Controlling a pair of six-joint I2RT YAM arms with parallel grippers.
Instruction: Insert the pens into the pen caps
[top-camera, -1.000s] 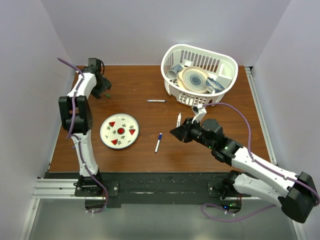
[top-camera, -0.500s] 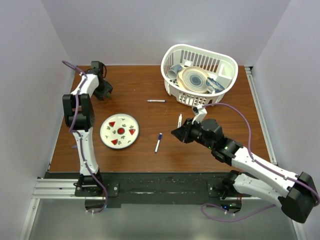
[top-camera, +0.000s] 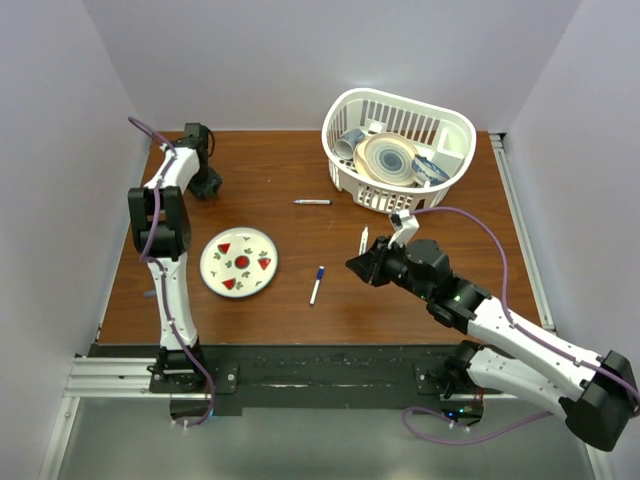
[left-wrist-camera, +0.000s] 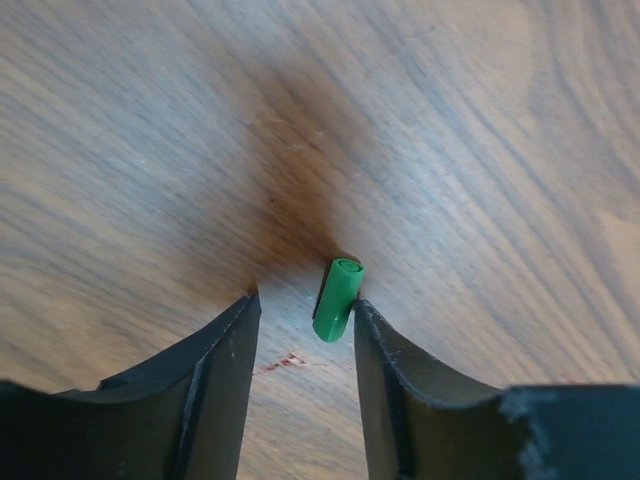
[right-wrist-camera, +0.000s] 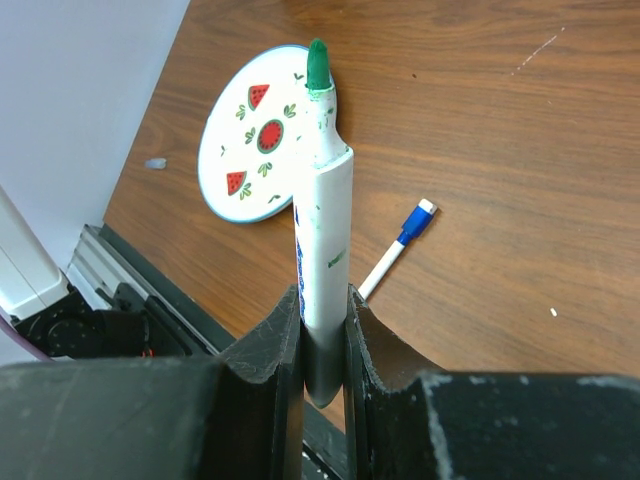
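Left gripper (top-camera: 208, 186) has dropped a little nearer along the far left of the table (top-camera: 280, 170) and now sits over the spot where the green cap showed a second ago. Right arm has drifted slightly right and near, carrying its pen with it.

Left wrist view: the gripper (left-wrist-camera: 305, 300) stands spread apart, low over the wood. Green cap (left-wrist-camera: 337, 298) lies on its side in the gap, well over toward the right-hand finger (left-wrist-camera: 385, 360) and seemingly touching it. Left-hand finger is clear of the cap.

Right gripper (top-camera: 365, 262) is clamped on the barrel of the green-tipped pen (top-camera: 363, 239). Right wrist view: the fingers (right-wrist-camera: 275, 345) pinch the lower barrel of that pen (right-wrist-camera: 322, 250), with the bare green nib pointing out past them. Barrel is white, smudged with green.

Blue-ended pen (top-camera: 316, 284) lies loose on the table between the watermelon plate (top-camera: 207, 262) and the right gripper, blue end toward the far side. Third pen (top-camera: 312, 202) lies farther back, near the middle, just left of the white basket (top-camera: 400, 97). I cannot tell whether it is capped.

Basket sits at the far right and holds crockery.
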